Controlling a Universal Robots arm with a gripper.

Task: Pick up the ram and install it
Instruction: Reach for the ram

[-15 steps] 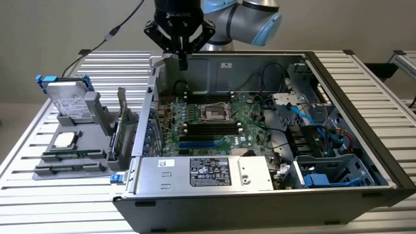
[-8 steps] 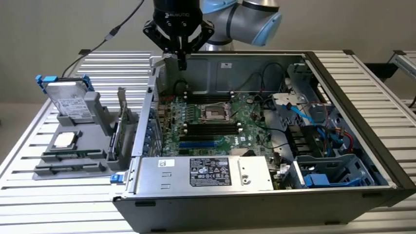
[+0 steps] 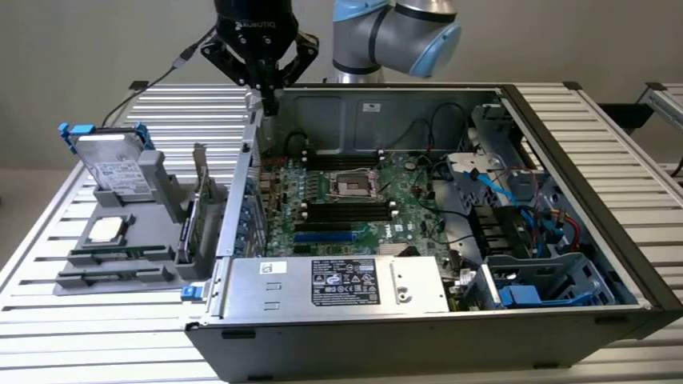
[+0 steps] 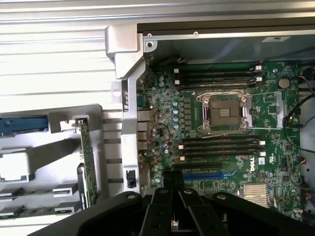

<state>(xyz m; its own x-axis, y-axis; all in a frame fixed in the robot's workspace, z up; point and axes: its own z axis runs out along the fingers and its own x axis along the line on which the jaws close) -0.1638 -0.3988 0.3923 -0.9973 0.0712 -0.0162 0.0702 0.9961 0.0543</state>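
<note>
My gripper (image 3: pixel 269 98) hangs above the open computer case, over its wall at the exterior view's left, near the back corner. Its black fingers are pressed together with nothing between them. In the wrist view the shut gripper (image 4: pixel 173 178) points down at the green motherboard (image 4: pixel 162 113). Black memory slots (image 4: pixel 219 147) lie on either side of the processor socket (image 4: pixel 224 112). A thin dark-green strip, apparently the ram (image 3: pixel 115 256), lies edge-up in a slot of the grey holder (image 3: pixel 155 200) outside the case, well away from the gripper.
The holder also carries a silver hard drive with blue bracket (image 3: pixel 107 160), a chip (image 3: pixel 104 230) and an upright expansion card (image 3: pixel 195 212). A power supply (image 3: pixel 331 284) fills the case's front. Cables and drive bays (image 3: pixel 533 232) crowd the exterior view's right. The case stands on a slatted metal table (image 3: pixel 64 320).
</note>
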